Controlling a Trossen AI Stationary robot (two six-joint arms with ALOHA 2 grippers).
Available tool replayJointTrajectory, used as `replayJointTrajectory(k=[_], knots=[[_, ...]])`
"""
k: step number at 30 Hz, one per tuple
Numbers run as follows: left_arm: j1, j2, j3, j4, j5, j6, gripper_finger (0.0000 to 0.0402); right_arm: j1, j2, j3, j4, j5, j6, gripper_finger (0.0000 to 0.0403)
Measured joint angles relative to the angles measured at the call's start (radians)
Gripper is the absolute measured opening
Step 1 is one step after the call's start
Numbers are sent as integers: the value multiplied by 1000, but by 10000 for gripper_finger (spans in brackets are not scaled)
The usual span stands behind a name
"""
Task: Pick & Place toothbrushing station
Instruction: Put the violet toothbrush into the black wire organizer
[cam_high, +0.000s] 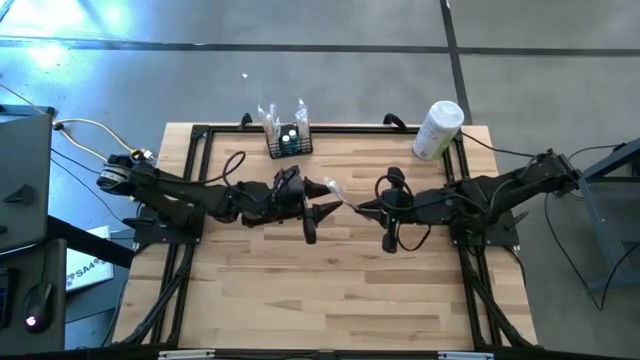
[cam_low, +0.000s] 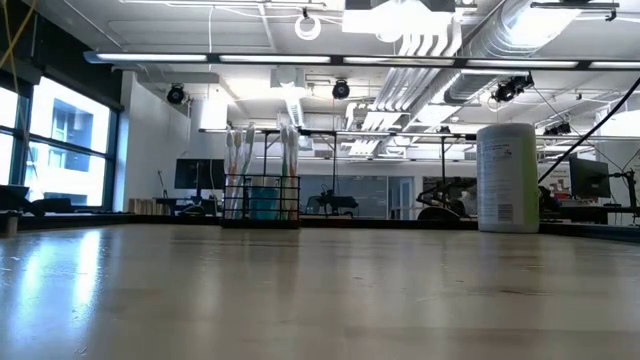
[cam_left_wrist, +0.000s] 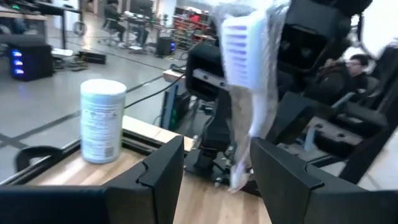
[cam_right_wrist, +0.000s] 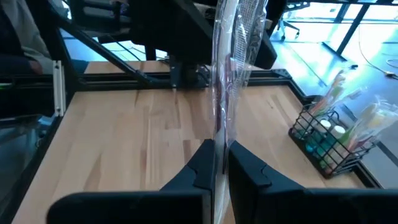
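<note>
A toothbrush in a clear plastic wrapper (cam_high: 335, 190) (cam_left_wrist: 249, 62) (cam_right_wrist: 230, 74) hangs over the table's middle, with my right gripper (cam_high: 358, 207) (cam_right_wrist: 221, 155) shut on it. My left gripper (cam_high: 323, 200) (cam_left_wrist: 217, 165) faces it from the table's left and is open. Its fingers stand on either side of the wrapper's lower part with a gap on each side. The toothbrushing station (cam_high: 288, 140) (cam_low: 262, 198) (cam_right_wrist: 329, 140), a black wire rack holding several wrapped brushes, stands on the table at the far edge. My right gripper pinches the wrapped toothbrush between its two fingers at the end away from the bristles (cam_right_wrist: 219, 140). The fingers come nearly level from the table's right. The brush sticks out beyond the fingertips toward my left gripper, bristle head (cam_left_wrist: 239, 46) farthest out, lifted clear of the table.
A tall white cylindrical container (cam_high: 437, 130) (cam_low: 508, 178) (cam_left_wrist: 102, 121) stands at the far right corner. A black frame (cam_high: 200, 180) runs along the table's edges. Bare wood (cam_high: 340, 290) lies toward the near edge.
</note>
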Motion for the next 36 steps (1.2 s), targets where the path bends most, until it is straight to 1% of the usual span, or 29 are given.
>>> replayJointTrajectory(k=[4,13,18,36], knots=[[6,0,0,16,48,-2,184,-17,6,0,0,-19,-1,12],[6,0,0,50,48,29,184,-39,6,0,0,-33,-1,12],[6,0,0,63,48,-41,184,-39,7,0,0,-42,-1,12],[19,0,0,64,48,-47,184,-39,41,1,23,-52,-28,10]])
